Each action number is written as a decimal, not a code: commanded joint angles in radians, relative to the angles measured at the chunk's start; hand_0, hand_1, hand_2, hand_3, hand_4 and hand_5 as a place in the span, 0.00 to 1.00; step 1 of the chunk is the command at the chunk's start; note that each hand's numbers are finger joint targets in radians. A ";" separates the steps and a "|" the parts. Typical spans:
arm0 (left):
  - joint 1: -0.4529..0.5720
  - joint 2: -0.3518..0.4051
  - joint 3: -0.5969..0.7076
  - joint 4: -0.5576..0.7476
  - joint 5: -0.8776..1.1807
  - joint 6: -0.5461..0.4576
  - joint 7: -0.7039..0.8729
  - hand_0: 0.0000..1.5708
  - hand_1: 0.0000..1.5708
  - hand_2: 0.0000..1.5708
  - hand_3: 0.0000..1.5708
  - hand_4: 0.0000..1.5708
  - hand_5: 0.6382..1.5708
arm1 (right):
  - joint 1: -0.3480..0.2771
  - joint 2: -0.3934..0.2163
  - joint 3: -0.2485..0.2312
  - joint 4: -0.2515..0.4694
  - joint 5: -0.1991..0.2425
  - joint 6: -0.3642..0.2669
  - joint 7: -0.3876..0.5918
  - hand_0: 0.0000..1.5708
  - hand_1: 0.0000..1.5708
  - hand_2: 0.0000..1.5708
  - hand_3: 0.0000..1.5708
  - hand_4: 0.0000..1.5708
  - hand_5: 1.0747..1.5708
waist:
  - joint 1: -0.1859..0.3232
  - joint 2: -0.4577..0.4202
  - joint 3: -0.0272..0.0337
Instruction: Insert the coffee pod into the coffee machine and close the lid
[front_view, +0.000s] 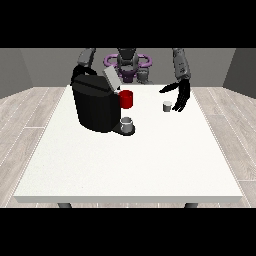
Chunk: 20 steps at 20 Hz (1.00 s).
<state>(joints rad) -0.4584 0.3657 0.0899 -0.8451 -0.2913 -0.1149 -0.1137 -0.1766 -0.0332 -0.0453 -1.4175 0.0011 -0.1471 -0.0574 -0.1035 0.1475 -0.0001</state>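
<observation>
A black coffee machine stands on the white table at the left, its grey lid tilted up and open. A small grey cup sits on its drip tray. The small grey coffee pod stands on the table at the right. Just right of the pod hangs the hand at the view's right, open, with straight fingers pointing down and the thumb stretched left above the pod. The other hand is hidden behind the machine.
The machine's red pod holder juts from its right side, above the grey cup. The table's near half lies in front of the machine. The robot's torso is behind the far edge.
</observation>
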 joint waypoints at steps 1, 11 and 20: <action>-0.024 0.032 0.005 0.083 -0.055 0.034 -0.042 0.48 0.48 0.52 0.33 0.00 1.00 | -0.002 0.005 0.017 0.009 0.017 -0.001 -0.022 0.00 0.00 0.00 0.00 0.27 1.00 | -0.020 0.028 -0.0002; -0.050 0.029 -0.069 0.165 -0.212 0.123 -0.097 0.41 0.41 0.50 0.34 0.00 1.00 | -0.040 0.005 0.027 -0.011 0.020 -0.016 0.083 0.00 0.00 0.00 0.00 0.30 1.00 | -0.026 -0.008 -0.0001; -0.103 -0.005 -0.047 0.230 -0.265 0.251 -0.164 0.53 0.53 0.62 0.48 0.24 1.00 | -0.049 0.001 -0.001 0.057 0.004 -0.002 0.001 0.00 0.00 0.00 0.00 0.33 1.00 | -0.010 0.026 0.0000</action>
<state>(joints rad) -0.5356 0.3757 0.0561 -0.6223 -0.5239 0.1124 -0.2780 -0.2011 -0.0281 -0.0224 -1.4200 0.0207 -0.1595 -0.0203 -0.1357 0.1690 0.0005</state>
